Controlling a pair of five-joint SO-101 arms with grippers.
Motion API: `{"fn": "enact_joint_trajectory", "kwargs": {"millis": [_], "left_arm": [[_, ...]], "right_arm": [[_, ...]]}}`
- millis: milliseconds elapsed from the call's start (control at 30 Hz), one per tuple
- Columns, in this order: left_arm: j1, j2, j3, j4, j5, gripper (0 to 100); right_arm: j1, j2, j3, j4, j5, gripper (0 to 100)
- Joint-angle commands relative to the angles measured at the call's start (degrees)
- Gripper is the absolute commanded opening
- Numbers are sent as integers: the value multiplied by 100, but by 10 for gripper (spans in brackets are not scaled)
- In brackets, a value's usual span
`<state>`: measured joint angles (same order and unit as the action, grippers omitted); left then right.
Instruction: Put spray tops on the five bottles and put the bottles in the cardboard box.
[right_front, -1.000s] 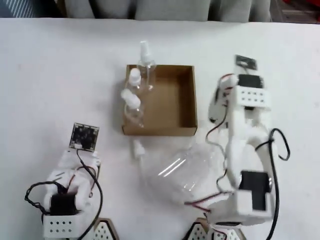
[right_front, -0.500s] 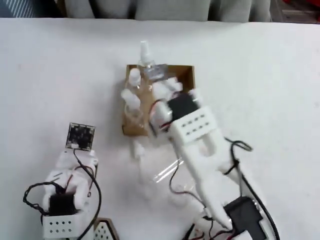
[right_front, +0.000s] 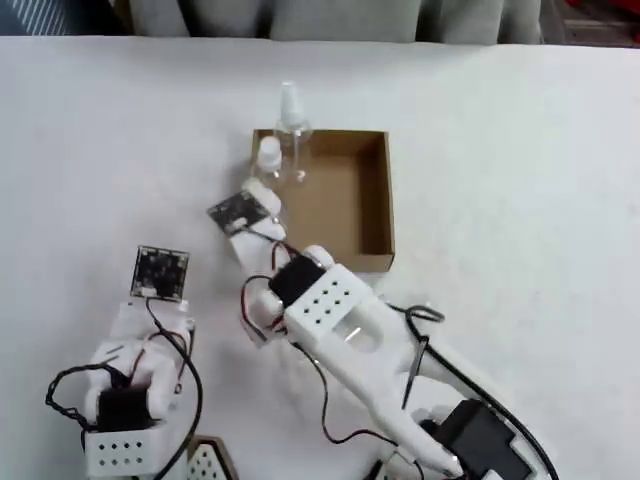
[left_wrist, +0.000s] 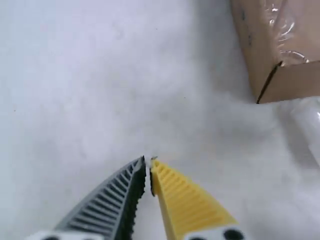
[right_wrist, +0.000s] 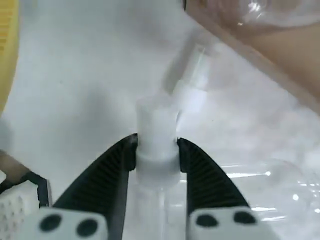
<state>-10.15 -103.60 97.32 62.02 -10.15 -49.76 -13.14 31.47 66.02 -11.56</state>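
The right arm (right_front: 330, 305) stretches in from 5 o'clock across the tabletop (right_front: 520, 150) and ends just off the 7 o'clock corner of the cardboard box (right_front: 383, 195). Up close, the right tool (right_wrist: 156, 142) has its two black fingers pressed against either side of a white spray top (right_wrist: 156, 120). It grips the top by the collar, low over the tabletop just outside the box wall. A clear bottle (right_wrist: 260, 182) lies on the tabletop right beside that tool. Inside the box, along its 9 o'clock wall, sit a white-capped bottle (right_front: 270, 152) and a second bottle (right_front: 292, 115) whose top pokes past the 12 o'clock rim. Down at 7 o'clock the left tool (left_wrist: 148, 164) hovers above bare tabletop, grey and yellow fingers closed tip to tip, gripping nothing.
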Motion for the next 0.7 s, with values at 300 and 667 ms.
{"fn": "enact_joint_trajectory", "kwargs": {"millis": [300, 667], "left_arm": [[-22, -75, -35, 9, -53, 21], [-31, -75, -35, 26, -53, 21]], "right_arm": [[84, -356, 44, -136, -202, 231], [2765, -2114, 70, 778, 396, 26]]}}
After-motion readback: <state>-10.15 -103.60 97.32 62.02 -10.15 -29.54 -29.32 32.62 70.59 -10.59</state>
